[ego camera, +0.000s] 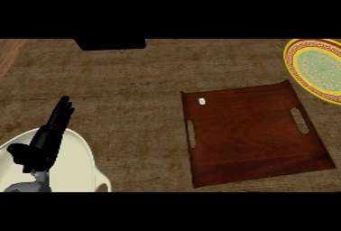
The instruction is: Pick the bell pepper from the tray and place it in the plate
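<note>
A dark brown wooden tray [253, 149] with two slot handles lies on the counter right of centre. I see no bell pepper on it or anywhere else; only a tiny white speck [202, 101] sits near its far left corner. A round plate [313, 67] with a yellow patterned rim and green middle lies at the far right, cut off by the view's edge. My left hand [48, 135] rests open at the lower left, fingers straight and pointing up, far from the tray. My right hand does not show.
A cream-white dish [80, 167] lies at the lower left under my left forearm. A black block [110, 43] sits at the counter's far edge. Brown textured counter spreads between the dish and the tray.
</note>
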You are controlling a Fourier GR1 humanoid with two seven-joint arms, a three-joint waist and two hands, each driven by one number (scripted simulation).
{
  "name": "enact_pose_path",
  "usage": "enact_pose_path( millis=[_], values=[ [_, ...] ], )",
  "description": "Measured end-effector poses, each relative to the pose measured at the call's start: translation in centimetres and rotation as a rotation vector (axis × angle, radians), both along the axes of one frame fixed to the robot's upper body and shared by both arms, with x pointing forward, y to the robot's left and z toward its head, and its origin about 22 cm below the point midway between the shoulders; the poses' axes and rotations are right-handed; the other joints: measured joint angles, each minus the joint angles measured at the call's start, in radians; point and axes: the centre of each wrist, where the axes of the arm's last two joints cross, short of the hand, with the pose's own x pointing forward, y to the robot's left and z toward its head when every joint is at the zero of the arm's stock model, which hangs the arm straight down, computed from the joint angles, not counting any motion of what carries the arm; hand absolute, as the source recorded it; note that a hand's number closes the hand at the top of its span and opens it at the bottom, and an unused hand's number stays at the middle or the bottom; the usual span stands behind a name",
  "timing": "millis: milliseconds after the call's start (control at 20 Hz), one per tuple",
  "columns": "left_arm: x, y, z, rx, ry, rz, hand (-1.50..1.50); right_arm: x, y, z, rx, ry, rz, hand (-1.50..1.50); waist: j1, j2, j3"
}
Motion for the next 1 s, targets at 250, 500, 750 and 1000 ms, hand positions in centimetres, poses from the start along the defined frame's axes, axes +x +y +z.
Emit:
enact_pose_path(
  millis=[250, 500, 750, 1000],
  values=[
    [0.7, -0.8, 0.2, 0.002, -0.001, -0.029, 0.0, -3.0, -4.7, 3.1, -0.001, -0.17, 0.015, 1.5, 0.027, 0.002, -0.002],
    [1.2, -1.5, 0.6, 0.008, 0.01, -0.042, 0.0, -2.9, -6.4, 4.1, 0.017, -0.254, 0.045, 1.5, 0.049, 0.004, -0.005],
    [1.8, -2.4, 0.2, 0.009, -0.002, -0.059, 0.0, -0.4, -6.2, 5.6, 0.038, -0.271, 0.061, 1.5, 0.064, 0.005, -0.005],
    [2.2, -2.0, 0.3, 0.007, 0.001, -0.073, 0.0, 3.2, -4.5, 5.3, 0.058, -0.243, 0.114, 1.5, 0.07, 0.007, -0.006]
  ],
)
